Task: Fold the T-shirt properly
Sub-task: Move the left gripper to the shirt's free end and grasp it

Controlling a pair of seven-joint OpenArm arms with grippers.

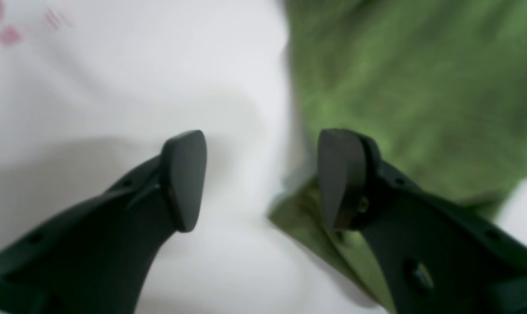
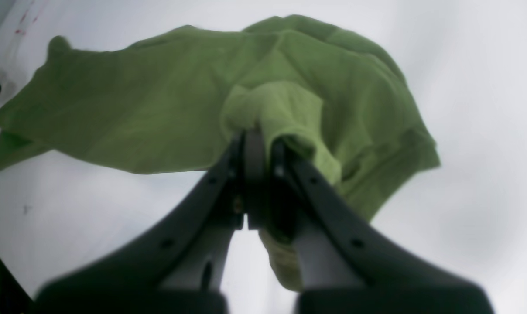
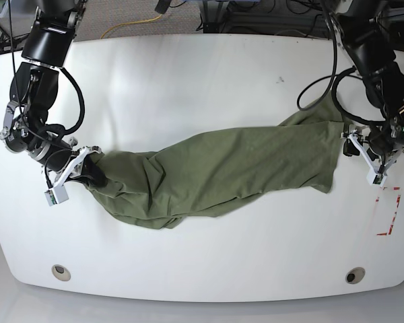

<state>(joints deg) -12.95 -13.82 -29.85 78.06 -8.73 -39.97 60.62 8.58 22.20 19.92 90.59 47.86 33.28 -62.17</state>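
- Right gripper (image 2: 257, 144), black two-finger claw, is clenching a bunched wad of the olive-green, short-sleeved, wrinkly fabric T-shirt (image 2: 167, 109); jaws are pressed together with cloth spilling out on the 3 o'clock side in the right wrist view.
- That pinch is probably anchoring one end so the shirt can be pulled flat instead of sliding.
- Left gripper (image 1: 263, 179), same black claw, is standing released: fingers apart, nothing between them, only table showing in the gap.
- Its 3 o'clock finger is sitting over or just beside the shirt's edge; can't tell if it is touching, the view is blurred.
- In the base view, the right gripper (image 3: 87, 173) is at 9 o'clock of the shirt and the left gripper (image 3: 372, 156) at 3 o'clock, one at each end.
- T-shirt (image 3: 222, 171) is lying across the middle of the white rounded table (image 3: 188, 74) as a long band, rumpled and thicker toward 9 o'clock, flatter toward 3 o'clock.
- Judgement: no neat fold is showing yet, so the task looks early; the open left claw seems placed for a fresh grab of the near hem or corner.
- Red tape outline (image 3: 388, 210) is sitting on the table at 4 o'clock of the shirt, apart from it.
- Risk: the bunched end may be hiding sleeve layers, making a clean spread harder.
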